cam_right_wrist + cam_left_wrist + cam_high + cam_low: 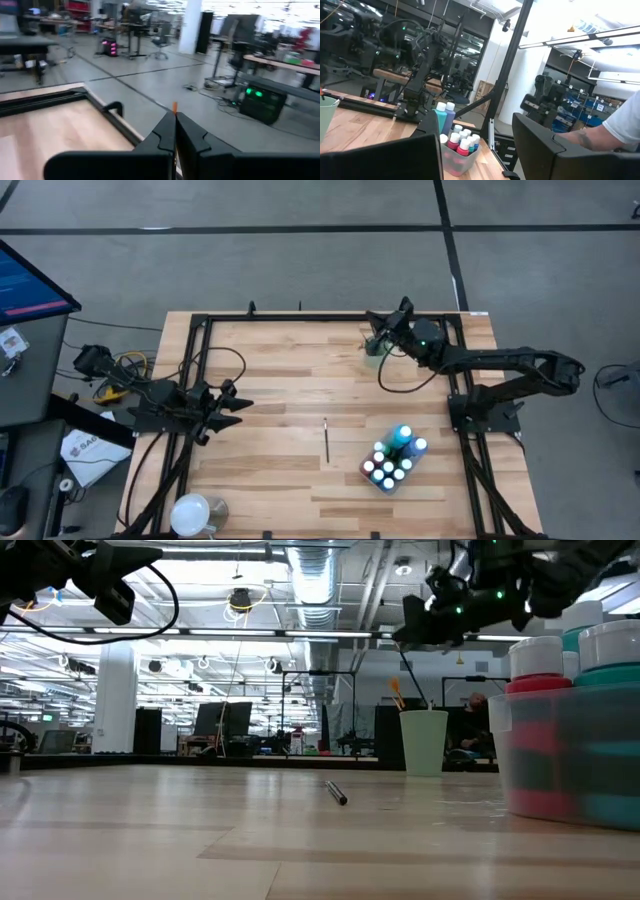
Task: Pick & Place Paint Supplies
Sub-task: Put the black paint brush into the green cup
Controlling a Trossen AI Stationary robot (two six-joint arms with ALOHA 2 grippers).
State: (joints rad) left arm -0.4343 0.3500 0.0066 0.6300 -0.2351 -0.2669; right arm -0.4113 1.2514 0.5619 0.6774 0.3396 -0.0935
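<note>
Pale green cup [424, 742] upright at far end of wooden surface [280, 370]; clear tub [390, 472] near front right.

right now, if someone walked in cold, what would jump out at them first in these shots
Probably the clear tub crammed with paint bottles on the table's near right part. Next, the right gripper over the pale green cup at the far edge, shut on a thin paintbrush. One more brush lies alone mid-table; the left gripper waits open at the left.
</note>
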